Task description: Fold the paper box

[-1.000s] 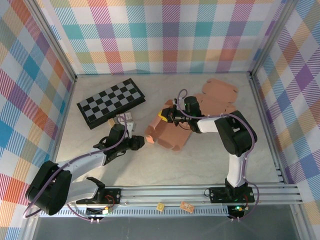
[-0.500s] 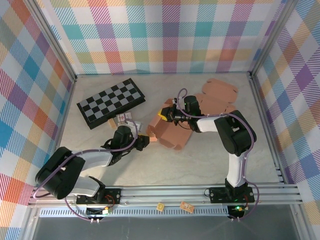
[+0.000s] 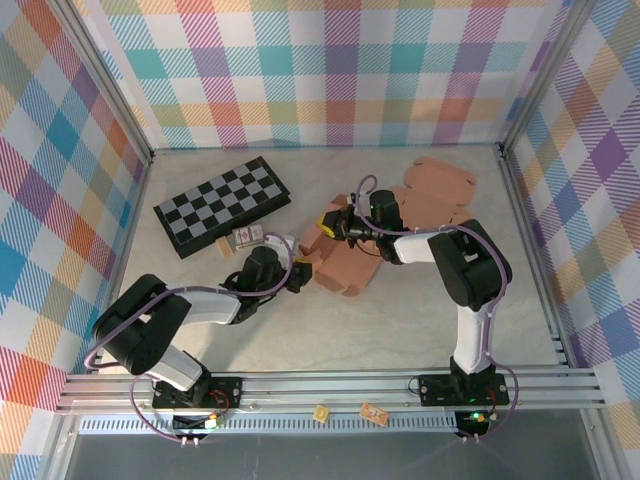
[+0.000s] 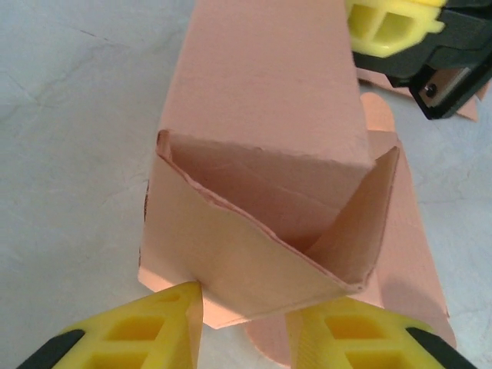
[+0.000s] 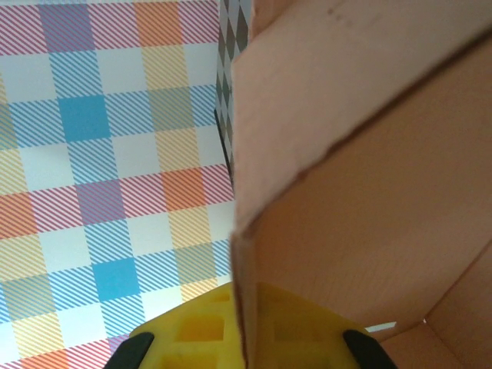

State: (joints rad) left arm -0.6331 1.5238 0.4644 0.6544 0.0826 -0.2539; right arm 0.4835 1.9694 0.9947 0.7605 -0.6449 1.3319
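Observation:
The salmon paper box [image 3: 340,268] lies half formed in the middle of the table, its open end facing left. In the left wrist view the paper box [image 4: 269,100] shows a hollow end with a side flap folded inward. My left gripper [image 3: 298,272] is at that end; its yellow fingers [image 4: 154,330] stand apart, and the box's lower edge and a flap lie between them, so the left gripper [image 4: 246,311] is open. My right gripper [image 3: 328,226] is shut on the box's far top wall. That wall's edge runs between the tips of my right gripper [image 5: 244,307], and the paper box [image 5: 369,192] fills the right side.
A folded black-and-white chessboard [image 3: 222,205] lies at the back left, with a small card [image 3: 250,237] beside it. Flat cardboard blanks [image 3: 440,185] lie at the back right. Plaid walls enclose the table on three sides.
My left gripper has slid right across the table up to the box's open end. The right gripper has kept its hold and place.

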